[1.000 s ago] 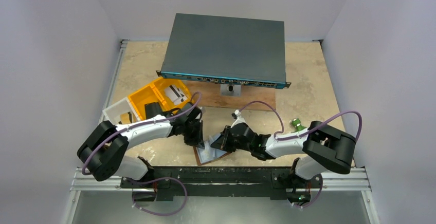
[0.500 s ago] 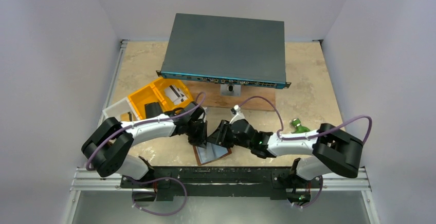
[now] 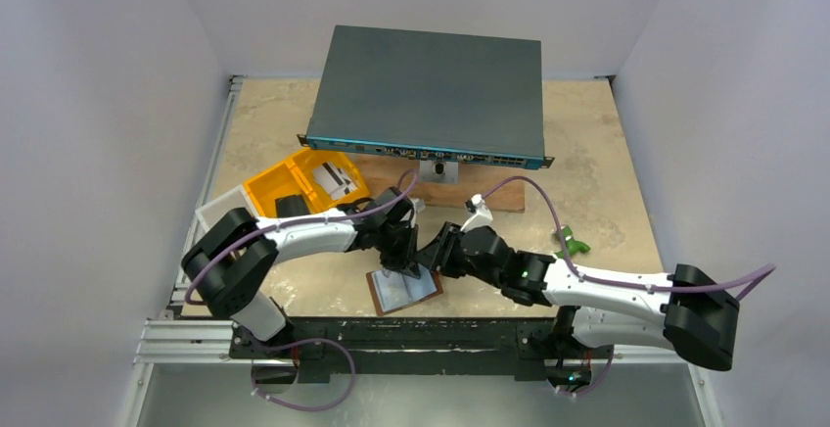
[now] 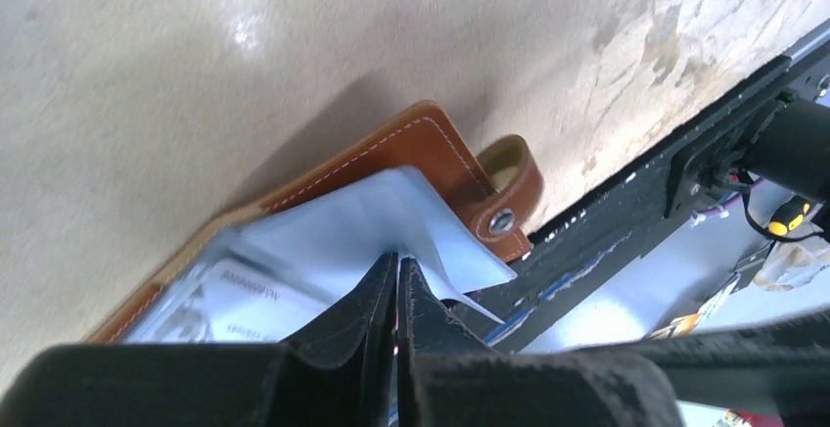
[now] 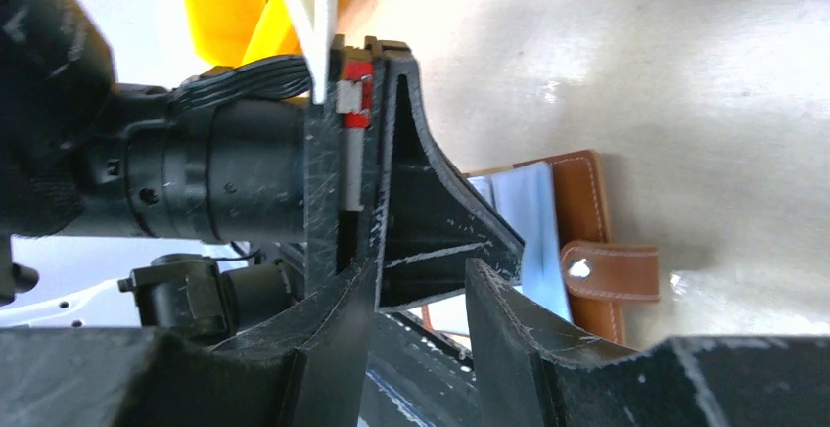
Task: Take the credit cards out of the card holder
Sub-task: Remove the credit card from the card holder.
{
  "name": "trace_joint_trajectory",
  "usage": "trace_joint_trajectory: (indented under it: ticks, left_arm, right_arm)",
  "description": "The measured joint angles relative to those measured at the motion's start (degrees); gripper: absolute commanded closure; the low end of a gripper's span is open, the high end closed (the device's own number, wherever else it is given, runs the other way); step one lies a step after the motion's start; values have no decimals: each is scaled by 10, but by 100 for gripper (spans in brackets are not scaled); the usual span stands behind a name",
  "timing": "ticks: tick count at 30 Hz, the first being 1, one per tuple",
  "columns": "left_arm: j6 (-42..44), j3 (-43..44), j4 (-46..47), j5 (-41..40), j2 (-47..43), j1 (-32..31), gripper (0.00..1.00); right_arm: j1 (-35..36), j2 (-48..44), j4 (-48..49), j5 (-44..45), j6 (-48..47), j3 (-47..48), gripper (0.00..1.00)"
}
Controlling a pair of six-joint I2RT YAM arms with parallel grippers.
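Note:
The brown leather card holder (image 3: 403,292) lies open near the table's front edge. In the left wrist view its leather edge (image 4: 411,143) and strap tab (image 4: 511,180) show, with a white card (image 4: 245,300) bearing print inside a pale grey-blue pocket (image 4: 362,216). My left gripper (image 4: 396,262) is shut on that pocket sheet and lifts it into a tent; it also shows in the top view (image 3: 409,266). My right gripper (image 5: 423,275) is open and empty, its jaws either side of the left gripper's fingers (image 5: 431,221), just right of them in the top view (image 3: 437,257). The holder (image 5: 585,202) lies beyond.
A dark network switch (image 3: 431,94) on a wooden board fills the back. A yellow tray (image 3: 284,180) holding white flat pieces (image 3: 333,180) and a clear box (image 3: 220,213) stand at the left. A green object (image 3: 569,243) lies at the right. A black rail (image 3: 440,329) edges the front.
Both grippers have moved right and a little farther back over the card holder. The right arm has stretched out leftward, its elbow swinging low right. The left gripper stays shut.

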Motion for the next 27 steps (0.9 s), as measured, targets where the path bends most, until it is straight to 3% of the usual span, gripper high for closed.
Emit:
trace_joint_trajectory:
  ticks: [6,10,21,27]
  left_arm:
    - [-20,18,32,10,69,-7,96]
    - [-29,19,35,9,68,-9,95]
    - [-30,15,10,-19,24,-10,94]
    - [-29,-13,-6,-37,-27,-11,94]
  right_arm:
    - [0,-24,-49,17,-26,-5,62]
    - [0,-10,-57,15,-48,-5,69]
    - [22,93,-46,-13,-83,14,91]
    - [23,117,-46,-10,-69,17,92]
